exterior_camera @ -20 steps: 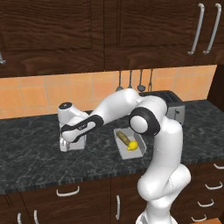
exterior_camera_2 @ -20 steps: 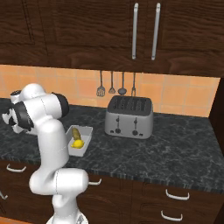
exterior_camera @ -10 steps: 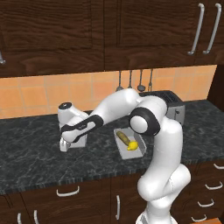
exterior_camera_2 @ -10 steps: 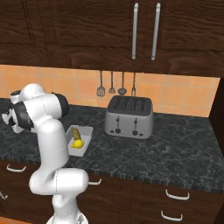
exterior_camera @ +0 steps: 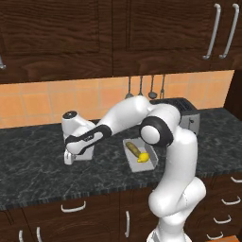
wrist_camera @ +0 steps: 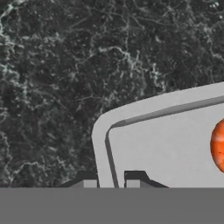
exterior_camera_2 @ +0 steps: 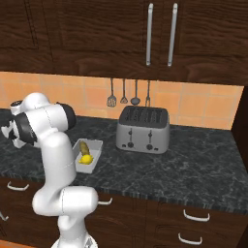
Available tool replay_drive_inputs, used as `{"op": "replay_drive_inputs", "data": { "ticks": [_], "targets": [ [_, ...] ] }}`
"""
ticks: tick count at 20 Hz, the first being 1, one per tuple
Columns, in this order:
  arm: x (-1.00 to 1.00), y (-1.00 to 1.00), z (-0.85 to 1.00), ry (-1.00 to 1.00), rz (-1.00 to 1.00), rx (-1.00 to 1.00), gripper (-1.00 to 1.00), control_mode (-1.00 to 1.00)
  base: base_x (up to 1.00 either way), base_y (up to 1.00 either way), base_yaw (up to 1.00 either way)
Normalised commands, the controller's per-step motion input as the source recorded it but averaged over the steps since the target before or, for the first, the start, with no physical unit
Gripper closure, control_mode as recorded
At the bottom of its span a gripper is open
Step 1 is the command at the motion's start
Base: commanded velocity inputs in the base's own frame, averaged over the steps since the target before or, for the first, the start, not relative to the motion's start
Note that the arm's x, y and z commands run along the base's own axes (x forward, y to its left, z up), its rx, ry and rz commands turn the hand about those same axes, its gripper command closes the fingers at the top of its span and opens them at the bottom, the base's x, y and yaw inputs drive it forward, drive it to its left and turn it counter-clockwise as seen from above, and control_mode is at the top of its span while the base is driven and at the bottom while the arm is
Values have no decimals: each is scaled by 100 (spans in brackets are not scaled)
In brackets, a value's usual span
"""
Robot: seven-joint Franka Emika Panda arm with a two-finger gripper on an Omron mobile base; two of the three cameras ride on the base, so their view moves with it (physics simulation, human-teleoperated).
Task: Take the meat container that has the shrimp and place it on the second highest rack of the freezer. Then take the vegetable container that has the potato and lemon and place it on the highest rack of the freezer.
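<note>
claw [wrist_camera: 108,180] closed since earlier | pinching shrimp [wrist_camera: 218,145] tray [wrist_camera: 101,131] rim

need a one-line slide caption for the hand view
Gripper shut on the rim of the white tray, with the orange shrimp inside, on the dark marble counter.

Light was even and diffuse, with no evident single source. The dark worktop [exterior_camera: 38,165] showed only faint, soft shadows beneath the arm, and no glare. The upper cabinets [exterior_camera_2: 97,34] stayed dim and brown. Rendered edges were clean though slightly pixelated; the hand view looked soft, without edge distortion.
</note>
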Motion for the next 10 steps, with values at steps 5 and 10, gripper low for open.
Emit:
{"op": "replay_drive_inputs", "data": {
  "ticks": [5,10],
  "targets": [
    [-6,0,9,0,4,0,100,-100,0,0,0],
    [0,6,25,0,4,0,100,-100,0,0,0]
  ]
}}
